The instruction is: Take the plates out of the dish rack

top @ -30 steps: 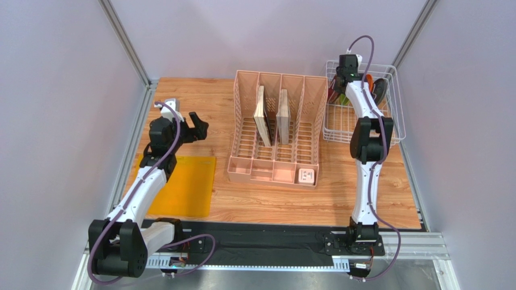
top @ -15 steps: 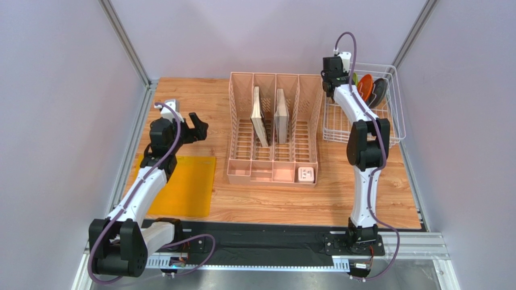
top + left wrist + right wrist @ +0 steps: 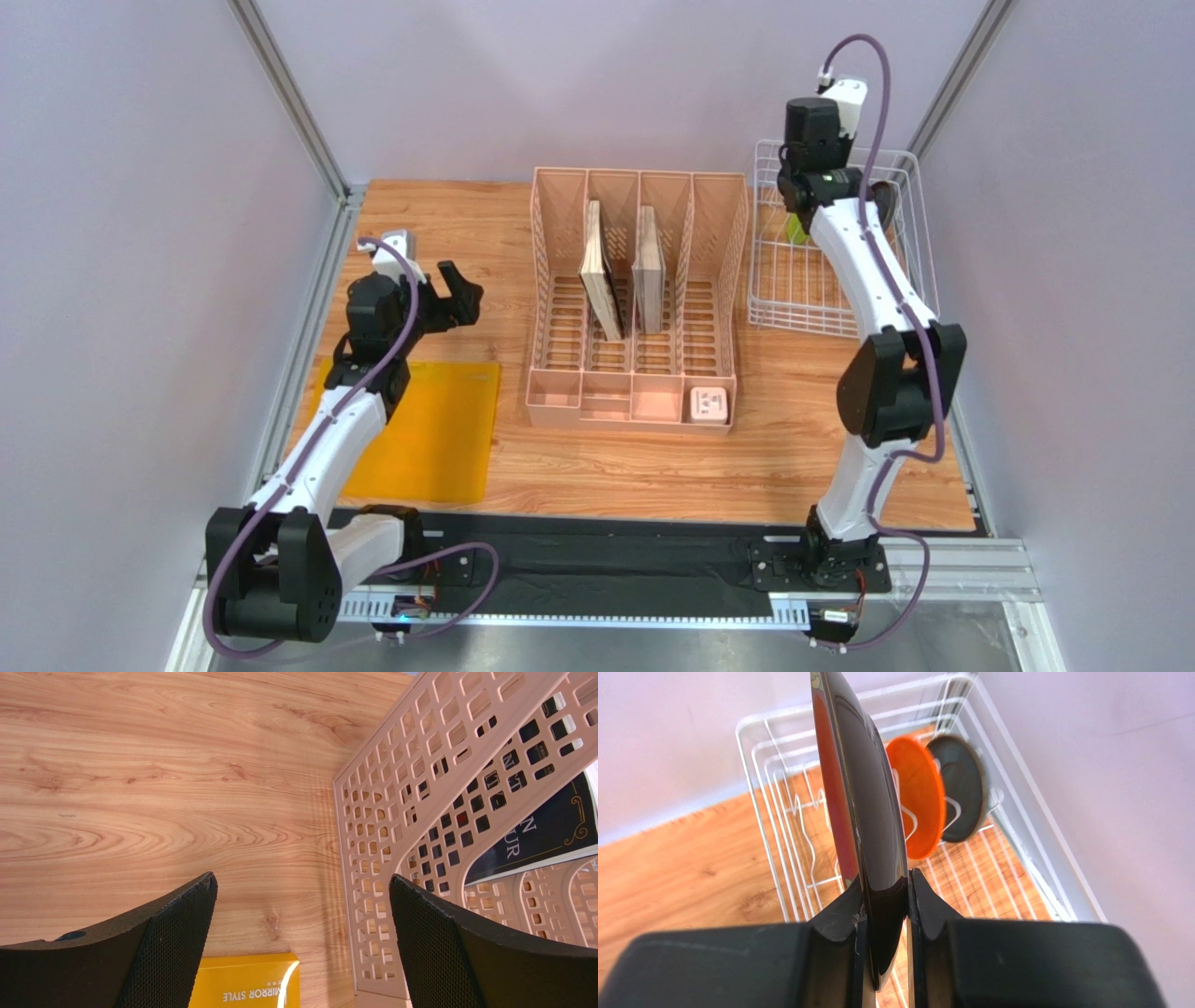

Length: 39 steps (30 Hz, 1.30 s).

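Nearest: yellow mat [image 3: 421, 427] lay flat on the table [image 3: 631, 469], left side. Left gripper [image 3: 456, 294] hovered just past the mat's far edge, jaws wide apart, nothing between them. In the left wrist view both fingers [image 3: 175, 931] framed bare wood, and a yellow corner printed "MIRROR STYLE" showed low between them.

Mid-table: pink organizer [image 3: 631, 301] sat just right of the left gripper. Two books [image 3: 606, 273] stood leaning in its middle slots, and a small white item [image 3: 709, 406] sat in its near-right tray.

Far right: dish rack [image 3: 828, 301] was at the back corner. Right arm was stretched out over it, right gripper [image 3: 821, 182] above its far-left part. Jaws were clamped on the rim of the dark red plate [image 3: 864, 812], held upright and edge-on, glossy dark back facing right. Couldn't tell if it was clear of the tines.

Behind it in the rack: orange plate [image 3: 917, 805], then dark grey plate [image 3: 959, 787], both upright and leaning in the tines, side by side. A sliver of the lime green plate [image 3: 795, 228] showed beside the arm in the top view.
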{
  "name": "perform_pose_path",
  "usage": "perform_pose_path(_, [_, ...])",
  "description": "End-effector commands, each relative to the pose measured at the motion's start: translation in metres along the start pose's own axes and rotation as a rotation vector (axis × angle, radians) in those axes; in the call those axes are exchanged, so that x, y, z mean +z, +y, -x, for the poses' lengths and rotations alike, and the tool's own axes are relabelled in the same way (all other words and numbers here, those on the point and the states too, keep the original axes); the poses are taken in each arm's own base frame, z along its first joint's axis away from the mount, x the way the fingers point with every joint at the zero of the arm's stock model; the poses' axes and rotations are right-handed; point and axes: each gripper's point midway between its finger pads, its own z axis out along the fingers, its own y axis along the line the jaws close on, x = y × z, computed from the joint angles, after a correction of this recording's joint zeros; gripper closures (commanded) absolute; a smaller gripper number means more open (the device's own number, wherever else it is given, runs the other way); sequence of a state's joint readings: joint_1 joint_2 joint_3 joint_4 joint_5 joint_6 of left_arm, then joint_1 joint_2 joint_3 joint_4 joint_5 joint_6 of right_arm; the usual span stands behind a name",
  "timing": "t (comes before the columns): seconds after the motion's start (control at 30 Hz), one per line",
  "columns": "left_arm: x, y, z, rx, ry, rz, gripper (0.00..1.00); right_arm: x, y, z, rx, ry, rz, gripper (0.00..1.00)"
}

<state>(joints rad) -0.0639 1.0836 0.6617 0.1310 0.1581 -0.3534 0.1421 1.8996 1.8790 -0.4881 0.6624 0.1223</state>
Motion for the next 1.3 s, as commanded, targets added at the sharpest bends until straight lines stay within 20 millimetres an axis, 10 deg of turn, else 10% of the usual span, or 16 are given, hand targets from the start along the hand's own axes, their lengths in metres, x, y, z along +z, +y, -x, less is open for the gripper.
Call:
perform_pose_path(0.0, [-0.009, -0.01, 0.027, 0.029, -0.072, -0.03, 0.03, -0.066, -0.04, 0.09, 0.16, -0.233, 0.005, 1.0])
perform_pose_path(0.37, [-0.035, -0.034, 0.044, 0.027, -0.124, -0.124, 0.04, -0.176, -0.069, 0.094, 0.324, -0.264, 0.284, 1.0])
perform_pose_path(0.47, [-0.04, -0.038, 0.046, 0.026, -0.132, -0.143, 0.04, -0.199, -0.09, 0.068, 0.437, -0.237, 0.284, 1.0])
perform_pose_path(0.7, [-0.045, -0.054, 0.039, 0.02, -0.075, -0.222, 0.06, -0.242, -0.074, 0.014, 0.401, -0.136, 0.461, 1.0])
perform_pose_path(0.97, [-0.059, -0.072, 0.02, 0.014, -0.047, -0.297, 0.09, -0.267, -0.056, -0.098, 0.326, 0.114, 0.596, 1.0])
perform_pose_path(1.27, [-0.069, -0.086, -0.017, -0.026, 0.0, -0.377, 0.09, -0.304, -0.031, -0.159, 0.255, 0.275, 0.805, 1.0])
